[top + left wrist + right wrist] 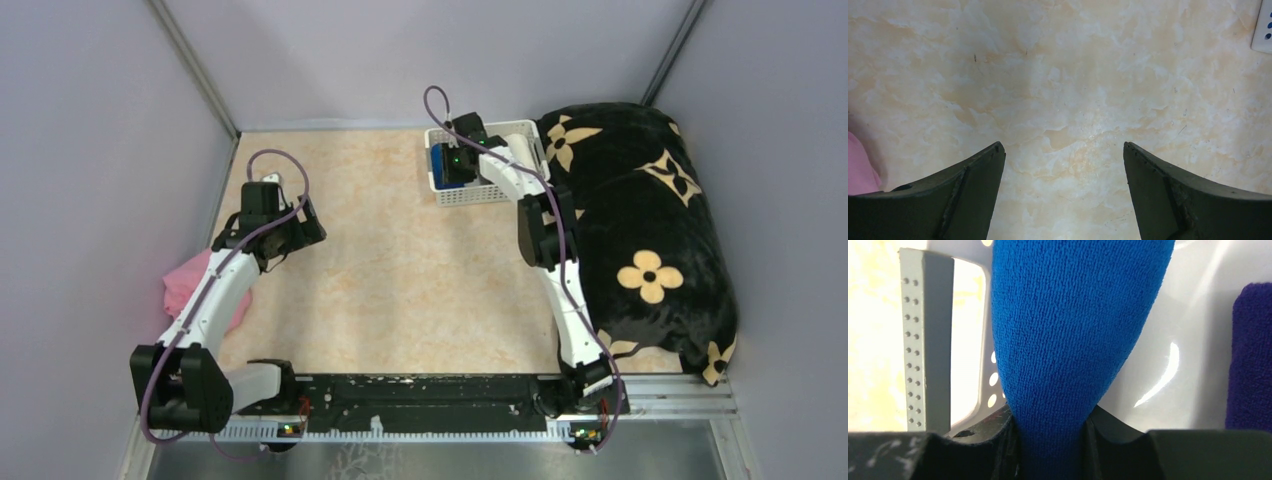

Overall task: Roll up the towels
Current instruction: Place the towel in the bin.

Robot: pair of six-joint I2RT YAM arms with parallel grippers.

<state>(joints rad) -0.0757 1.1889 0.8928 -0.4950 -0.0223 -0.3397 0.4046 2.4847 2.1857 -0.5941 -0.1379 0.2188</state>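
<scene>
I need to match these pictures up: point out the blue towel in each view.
Top view: blue towel at upper centre, in the white basket's left end, under the right pincer.
Left wrist view: not in it; only a basket corner at the upper right.
Right wrist view: fills the centre, pinched between the pincer's fingers.
Shared landmark: the white basket.

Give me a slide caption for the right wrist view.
Right hand pinching the bright blue towel inside the white basket, with the dark purple towel beside it.
</scene>
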